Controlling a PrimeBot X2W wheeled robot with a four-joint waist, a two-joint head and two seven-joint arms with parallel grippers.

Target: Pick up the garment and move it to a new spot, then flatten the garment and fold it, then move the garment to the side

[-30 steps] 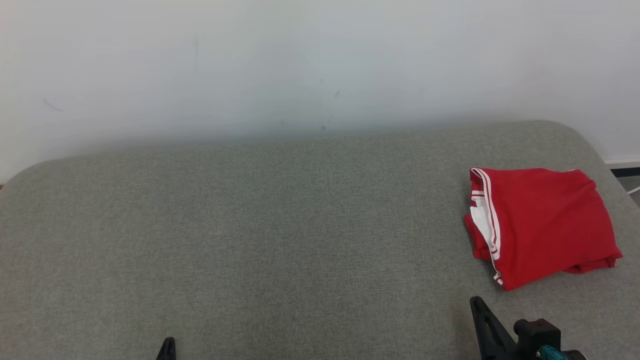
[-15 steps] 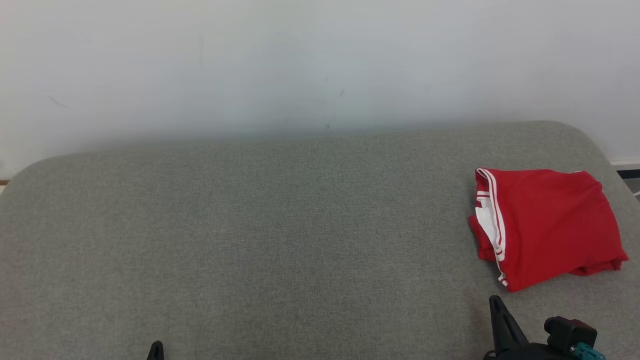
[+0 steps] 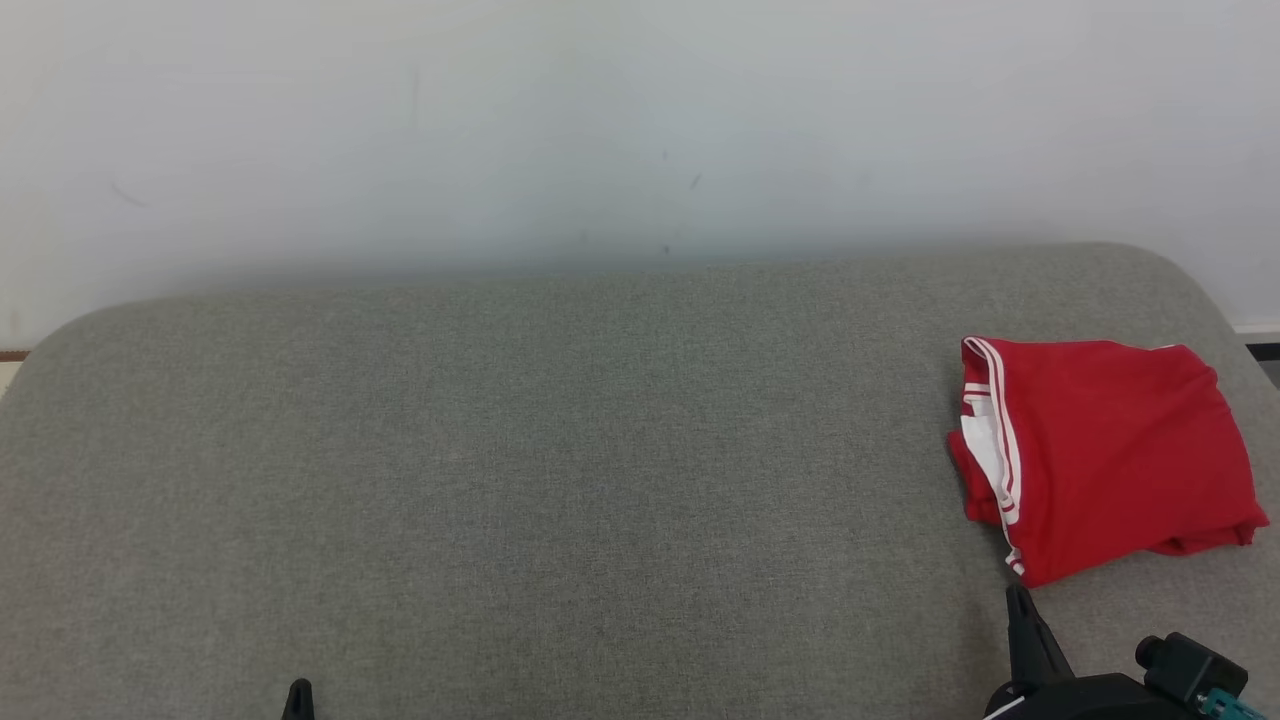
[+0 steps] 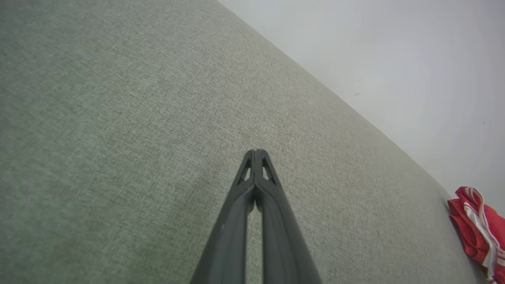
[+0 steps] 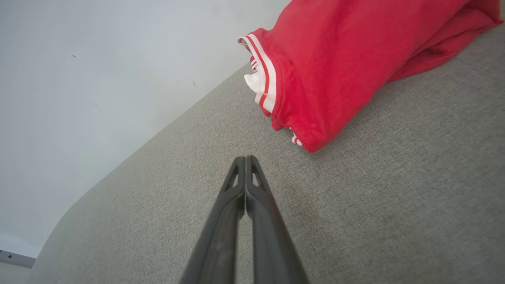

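**On the right end of the counter, the red garment is lying folded, free of both pincers**

Both pincers are sitting at the near edge with their fingers pressing together and nothing between them. The left pincer is hanging over bare grey fabric, well apart from the garment. The right pincer is pointing at the garment's near left corner and is near it but not touching, as its wrist view is showing a strip of counter between tip and cloth.

Judging by the tidy stack, its white-striped hem facing left, the folding and the move to the side are looking done, so the step in hand is leaving the garment undisturbed. Doing that well is meaning keeping the right pincer's tip off the striped hem, drawing it away along its own line and not sweeping sideways, since a snag could be dragging the top layer open.

Counting: one garment, two pincers and one counter are showing, with a pale wall standing behind.
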